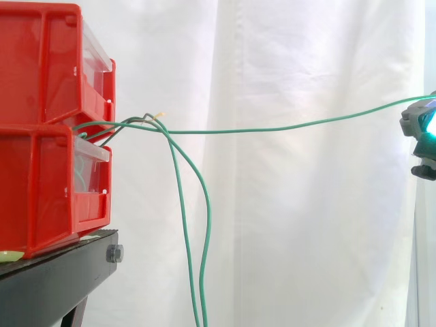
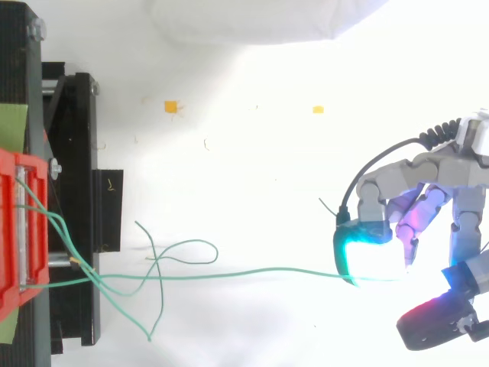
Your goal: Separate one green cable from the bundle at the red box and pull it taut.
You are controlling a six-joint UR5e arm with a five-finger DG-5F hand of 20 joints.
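The robot's hand [image 2: 428,187] pinches 1 thin green cable [image 1: 272,127] between curled, glowing fingertips. The cable runs almost level from the stacked red plastic boxes [image 1: 41,184], while the other green cables [image 1: 207,225] hang loose. Separation looks done. Next, the hand should pull away from the boxes to remove the remaining sag.

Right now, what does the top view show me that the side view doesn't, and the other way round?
Top view: the hand with its fingers pinching the stretched green cable, the loose cables curling and fanning out sideways, and orange scraps on the white ground. Side view: two red bins stacked, the stretched cable leaving between them and rising slightly toward the hand, the loose cables hanging down. Both: bins, black stand, stretched cable, hand.
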